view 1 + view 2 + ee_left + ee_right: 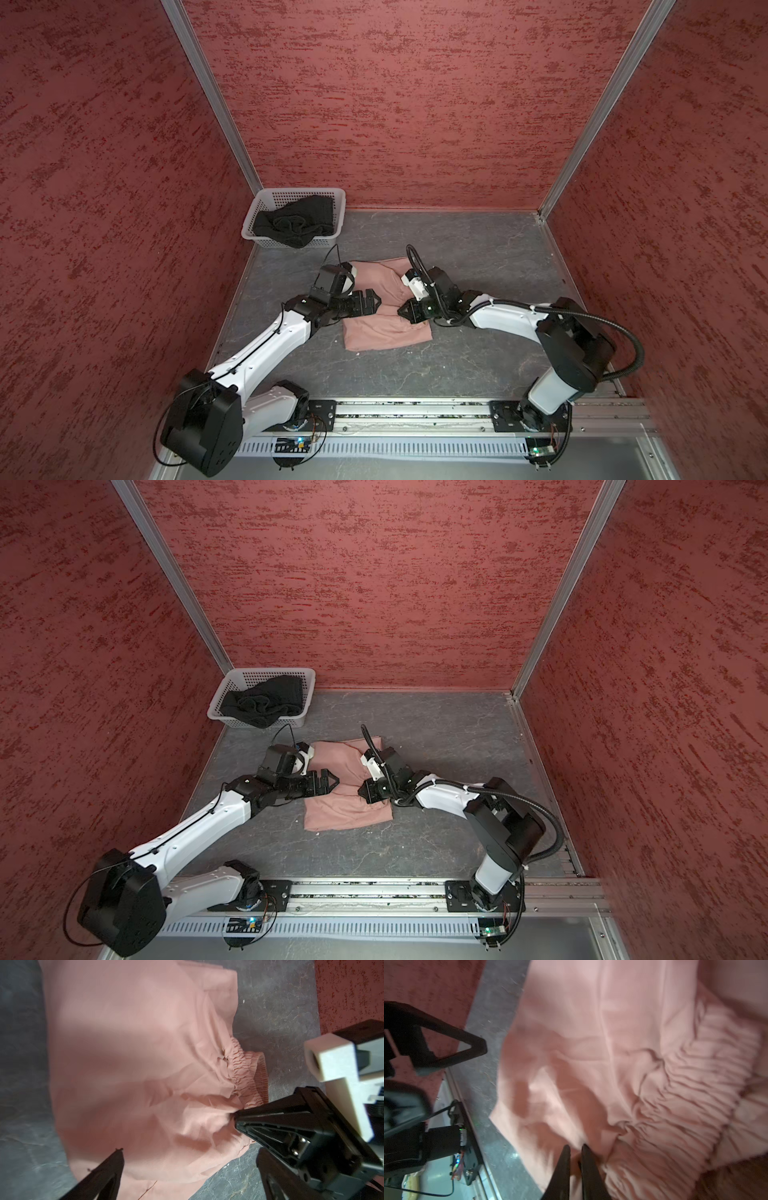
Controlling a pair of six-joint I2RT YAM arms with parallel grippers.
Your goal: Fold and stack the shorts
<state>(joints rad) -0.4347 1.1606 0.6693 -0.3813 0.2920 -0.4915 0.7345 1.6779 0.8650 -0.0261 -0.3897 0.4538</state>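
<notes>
The dusty pink shorts [384, 334] [345, 814] lie rumpled and partly folded on the grey table, between my two grippers. Their gathered waistband [247, 1076] [695, 1093] bunches up beside the right gripper. My left gripper [374, 303] [330, 781] [192, 1167] hovers over the cloth's left edge, open wide and holding nothing. My right gripper [402, 311] [361, 789] [575, 1147] is shut on a pinch of the pink cloth near the waistband. The black shorts [295, 224] [262, 704] lie crumpled in the basket.
A white perforated basket [299, 191] [270, 672] stands in the far left corner of the table. Red textured walls close in the back and both sides. A metal rail [415, 411] carrying both arm bases runs along the front edge.
</notes>
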